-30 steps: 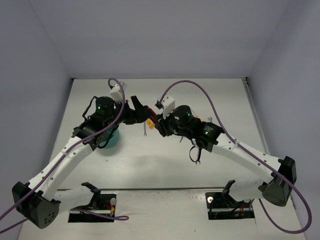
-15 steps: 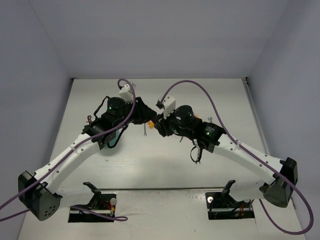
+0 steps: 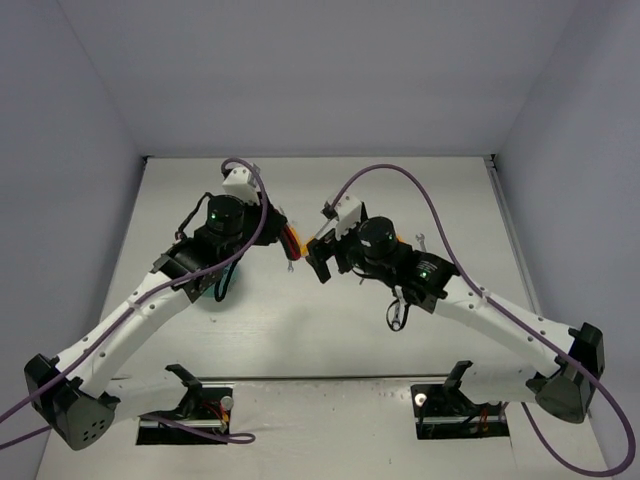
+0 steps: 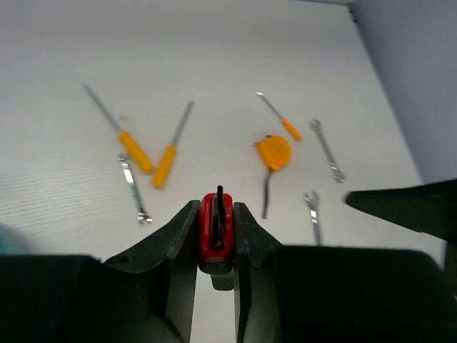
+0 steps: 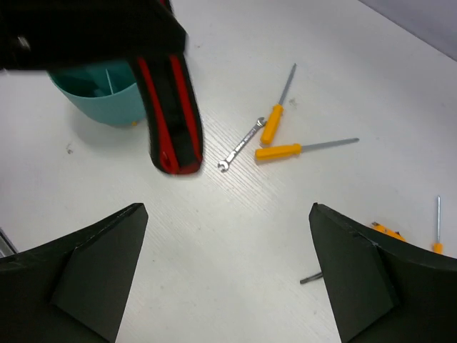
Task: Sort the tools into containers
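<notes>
Knife pinched in the left gripper; right gripper spread wide.

Top view: above the counter, only a red sliver of the knife shows between the two dark wrists, and the arms cover most of the tools. Left wrist: the knife is end-on, its near end lost between the fingers. Screwdrivers, wrenches and an orange-headed tool lie beyond it, slightly blurred. Right wrist: the knife hangs in the air by the bowl, whose top is cut off by the left gripper.

Your arms both reach forward and angle inward, wrists close together. Your left gripper pinches the knife — your right gripper has its jaws wide apart.
</notes>
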`<state>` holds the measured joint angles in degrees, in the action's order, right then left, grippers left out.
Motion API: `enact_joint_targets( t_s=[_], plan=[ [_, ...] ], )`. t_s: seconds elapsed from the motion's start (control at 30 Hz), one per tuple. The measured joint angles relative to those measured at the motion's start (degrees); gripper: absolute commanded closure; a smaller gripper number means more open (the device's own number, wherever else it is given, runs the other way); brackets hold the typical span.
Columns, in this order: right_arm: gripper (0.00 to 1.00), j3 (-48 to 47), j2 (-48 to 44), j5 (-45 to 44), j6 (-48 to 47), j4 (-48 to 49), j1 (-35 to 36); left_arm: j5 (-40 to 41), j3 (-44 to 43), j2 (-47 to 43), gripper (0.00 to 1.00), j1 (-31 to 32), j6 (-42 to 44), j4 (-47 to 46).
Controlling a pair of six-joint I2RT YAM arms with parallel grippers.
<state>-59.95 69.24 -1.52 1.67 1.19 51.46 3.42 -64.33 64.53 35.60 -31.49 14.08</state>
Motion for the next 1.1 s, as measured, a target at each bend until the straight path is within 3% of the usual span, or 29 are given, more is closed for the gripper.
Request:
enact_joint_targets(
  t_s=[0.13, 0.43, 1.1],
  plan=[
    [0.03, 3.34, -4.39, -3.55, 0.37, 0.06, -0.04, 8.97, -1.97, -2.37, 1.0, -2.49, 7.55, 3.15],
    [0.03, 9.11, -8.06, -6.51, 1.91, 0.26, -0.11, 17.25, -1.96, -2.64, 1.0, -17.31, 14.86, 3.81],
    [0.03, 12.3, -11.72, -8.62, 2.76, 0.33, -0.52, 20.03, 4.77, 2.54, 1.0, -21.38, 14.77, 5.29]
  ],
)
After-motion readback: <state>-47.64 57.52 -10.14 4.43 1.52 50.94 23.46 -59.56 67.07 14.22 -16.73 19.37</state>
